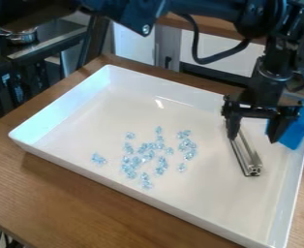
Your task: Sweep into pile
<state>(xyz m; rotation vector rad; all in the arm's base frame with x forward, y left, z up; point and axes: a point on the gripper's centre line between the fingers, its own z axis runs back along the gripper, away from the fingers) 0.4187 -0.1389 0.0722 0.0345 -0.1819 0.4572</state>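
Fingers of gripper (252, 139) stand spread over white tray (200, 201); metal bar (247, 156) lies near one fingertip; pale-blue crystals (146, 155) lie scattered mid-tray.

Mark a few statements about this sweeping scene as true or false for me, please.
1. The small light-blue pieces lie inside the white tray. True.
2. The pieces already form one tight pile. False: they are loosely scattered, with a few set apart.
3. The end effector is open. True.
4. The metal bar lies in the middle of the pieces. False: it lies to one side of them.
5. The tray rests on a wooden surface. True.
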